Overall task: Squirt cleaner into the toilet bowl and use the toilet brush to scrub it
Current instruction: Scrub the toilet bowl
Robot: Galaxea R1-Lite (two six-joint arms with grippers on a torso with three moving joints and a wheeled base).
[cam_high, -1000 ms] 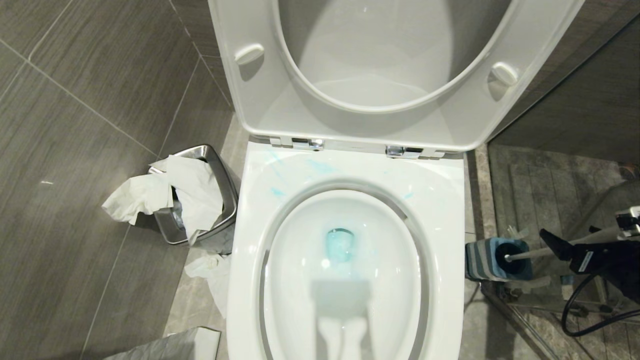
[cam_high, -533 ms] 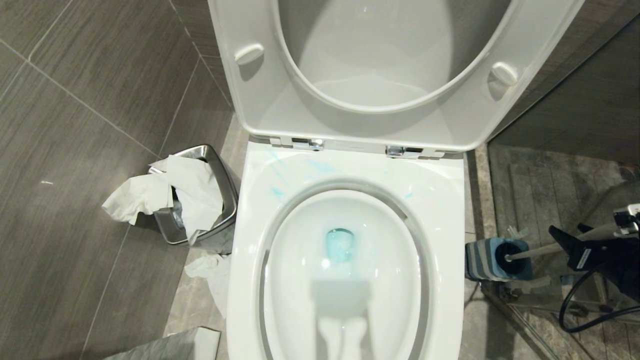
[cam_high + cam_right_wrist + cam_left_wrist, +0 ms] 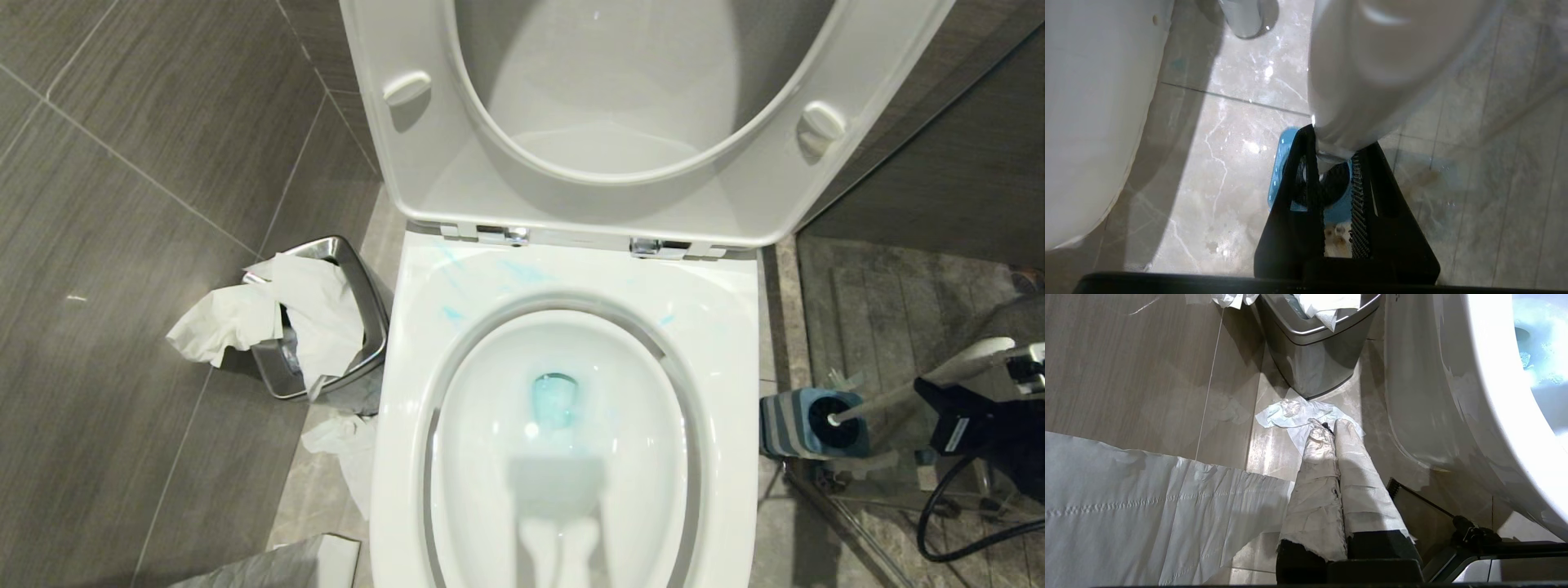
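The right gripper (image 3: pixel 939 390), beside the toilet on the right, has drawn its jaws in from wide open and now pinches the toilet brush (image 3: pixel 914 389) on its white handle; the handle tilts steeper than a second ago. The bristle head sits in the blue-grey holder (image 3: pixel 804 425). With cleaner (image 3: pixel 555 402) tinting the water in the toilet bowl (image 3: pixel 739 327), scrubbing likely comes next. The left gripper (image 3: pixel 1331 430) stays pressed together, low by the steel bin (image 3: pixel 1310 355).

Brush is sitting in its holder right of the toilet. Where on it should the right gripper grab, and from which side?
Grip the toilet brush on its slim white handle, above the blue-grey holder, not the dark head seated inside. The handle leans away from the toilet bowl, so come from that far side. The right gripper is already closing there.
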